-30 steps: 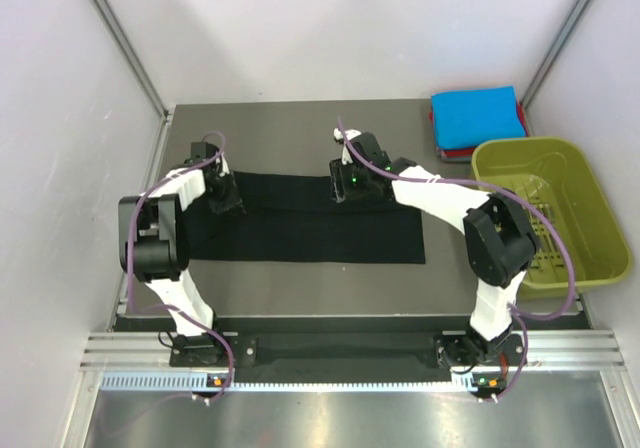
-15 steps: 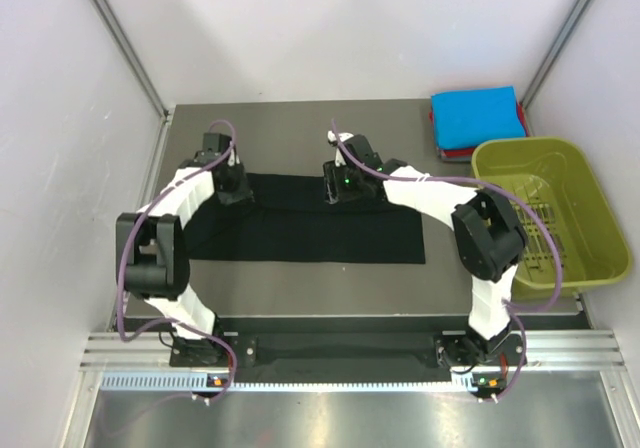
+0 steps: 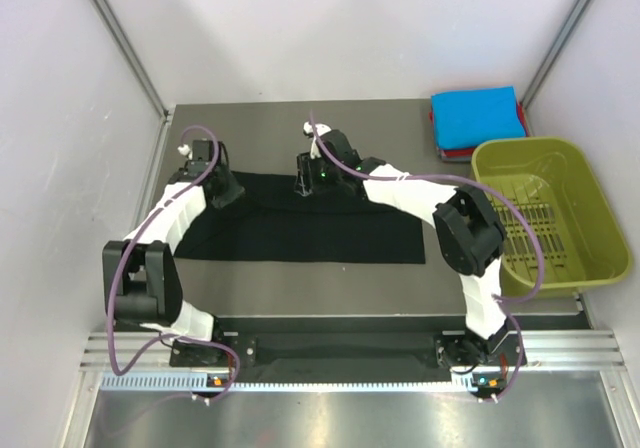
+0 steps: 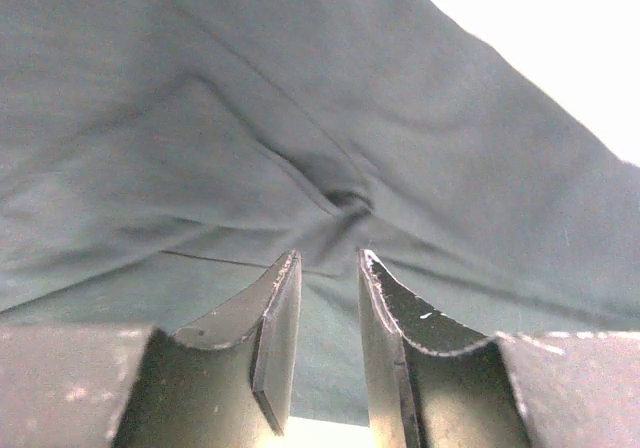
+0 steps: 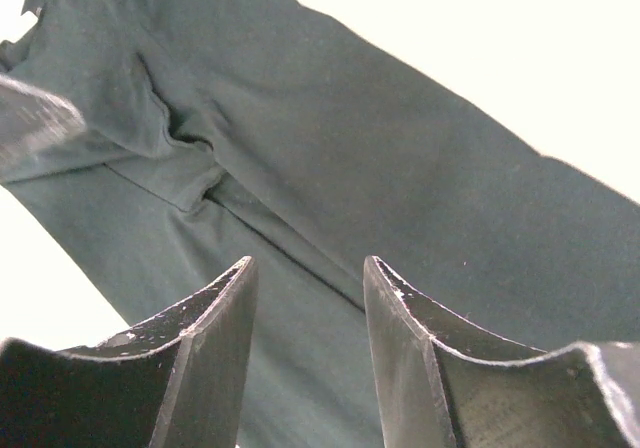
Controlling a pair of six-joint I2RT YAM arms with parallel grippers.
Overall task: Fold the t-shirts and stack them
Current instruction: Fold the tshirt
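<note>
A black shirt [image 3: 300, 230] lies flat as a long band across the middle of the counter [image 3: 280, 128], its near edge straight and parallel to the counter's near edge, its right edge ending short of the basket [image 3: 545, 213]. The band's far edge runs nearly straight between the left fingers [image 3: 222, 190] at the far-left corner of the cloth and the right fingers [image 3: 308, 180] near the middle of the far edge. In the left wrist view the left fingers [image 4: 325, 298] stand narrowly apart with cloth puckered into a small fold just past their tips; whether they grip it I cannot tell. In the right wrist view the right fingers [image 5: 305, 318] stand apart over the shirt, nothing between them, with a seam and a hem edge running diagonally below. A blue shirt [image 3: 478, 116] sits folded in the far-right corner of the counter, stacked on a red shirt [image 3: 460, 153] whose edge shows along its near side. The basket stands just near of that stack, against the right edge. Bare counter runs along the far side behind the black shirt, and a narrower strip lies between its near edge and the counter's near edge.
</note>
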